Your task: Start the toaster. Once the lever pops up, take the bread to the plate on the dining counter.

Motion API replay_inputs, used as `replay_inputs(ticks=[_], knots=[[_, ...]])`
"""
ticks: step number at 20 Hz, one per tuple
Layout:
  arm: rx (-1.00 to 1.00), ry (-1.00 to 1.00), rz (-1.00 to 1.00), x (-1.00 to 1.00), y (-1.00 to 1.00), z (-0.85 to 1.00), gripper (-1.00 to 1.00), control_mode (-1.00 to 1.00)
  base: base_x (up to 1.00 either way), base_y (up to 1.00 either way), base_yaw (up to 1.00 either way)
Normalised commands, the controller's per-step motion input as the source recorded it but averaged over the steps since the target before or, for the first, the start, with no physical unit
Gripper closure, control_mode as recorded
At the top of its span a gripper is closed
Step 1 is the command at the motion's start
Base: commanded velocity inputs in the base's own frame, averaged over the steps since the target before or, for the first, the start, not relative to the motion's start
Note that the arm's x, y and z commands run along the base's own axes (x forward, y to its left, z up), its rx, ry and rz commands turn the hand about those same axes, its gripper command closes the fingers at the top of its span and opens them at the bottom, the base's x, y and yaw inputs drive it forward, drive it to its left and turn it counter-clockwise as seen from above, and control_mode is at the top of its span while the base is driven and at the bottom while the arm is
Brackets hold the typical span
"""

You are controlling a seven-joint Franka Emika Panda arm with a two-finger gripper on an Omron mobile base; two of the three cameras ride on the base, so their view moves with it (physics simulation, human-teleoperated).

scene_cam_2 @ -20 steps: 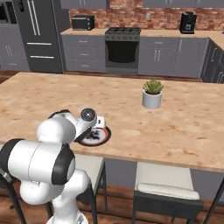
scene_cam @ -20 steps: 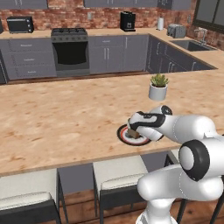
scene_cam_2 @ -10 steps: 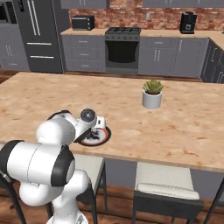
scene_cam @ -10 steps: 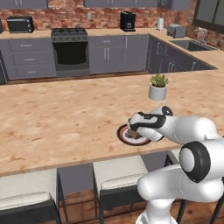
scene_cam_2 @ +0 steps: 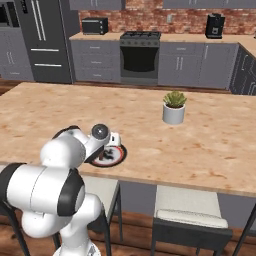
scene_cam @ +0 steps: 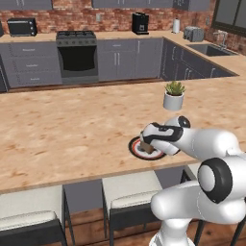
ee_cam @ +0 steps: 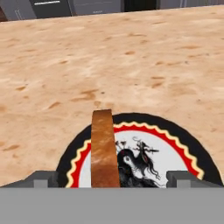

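The hand view looks straight down the pincer [ee_cam: 112,181]: its two dark tips stand wide apart, and between them the bread [ee_cam: 104,151] stands on edge, crust upward, over the plate [ee_cam: 175,148] — a pale centre with a dark figure, a red ring with a yellow scalloped line, a black rim. The tips do not touch the slice. The left base view shows the hand low over the plate [scene_cam: 136,150] near the front edge of the dining counter [scene_cam: 67,129], the bread [scene_cam: 150,149] a small brown block under the hand. It also takes in the toaster [scene_cam: 193,33] on the far counter beside the sink. The right base view shows the plate [scene_cam_2: 116,158] partly behind the forearm, and a potted plant [scene_cam_2: 174,107] farther back. Compared with a second ago the arm has barely shifted — the hand remains above the plate.
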Motion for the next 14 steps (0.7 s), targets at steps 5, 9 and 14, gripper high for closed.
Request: replay_inputs(ticks=[5,9,14], knots=[[0.0,0.0,0.0,0.0,0.0,0.15,-1.0,-1.0,0.0,0.0,0.0],[0.0,0.0,0.0,0.01,0.0,0.21,-1.0,-1.0,0.0,0.0,0.0],[0.0,0.0,0.0,0.03,0.0,0.33,-1.0,-1.0,0.0,0.0,0.0]])
